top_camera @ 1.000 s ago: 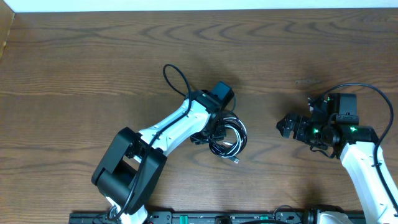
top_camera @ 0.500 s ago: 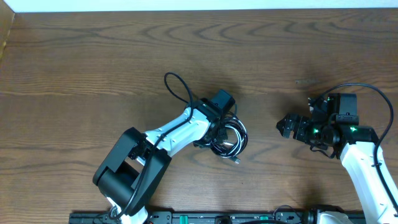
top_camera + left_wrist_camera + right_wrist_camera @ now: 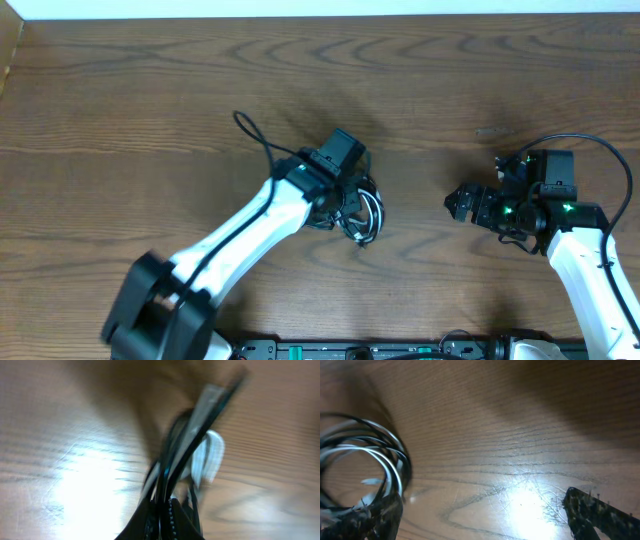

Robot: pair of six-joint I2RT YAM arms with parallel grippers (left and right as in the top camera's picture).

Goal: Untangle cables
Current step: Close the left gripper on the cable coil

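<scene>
The cables (image 3: 368, 214) are a small tangled coil of black and white cords at the table's middle. My left gripper (image 3: 346, 204) is on the coil's left side and is shut on the cables. In the blurred left wrist view, black strands (image 3: 186, 442) and a white loop (image 3: 212, 453) run up out of the shut left gripper (image 3: 162, 512). My right gripper (image 3: 461, 203) stands open well to the right of the coil, touching nothing. The right wrist view shows the coil (image 3: 399, 457) at the left, beyond the open right gripper (image 3: 482, 520).
A thick black arm wire (image 3: 256, 138) loops off the left wrist. Another (image 3: 600, 150) arcs over the right arm. The wooden table (image 3: 150, 90) runs back to a pale edge at the top. A black rail (image 3: 380, 350) lies along the front.
My left gripper has shut on the cables. The left arm has swung left and dragged the coil a little up and left, pulling it narrower. The right arm has not moved.
</scene>
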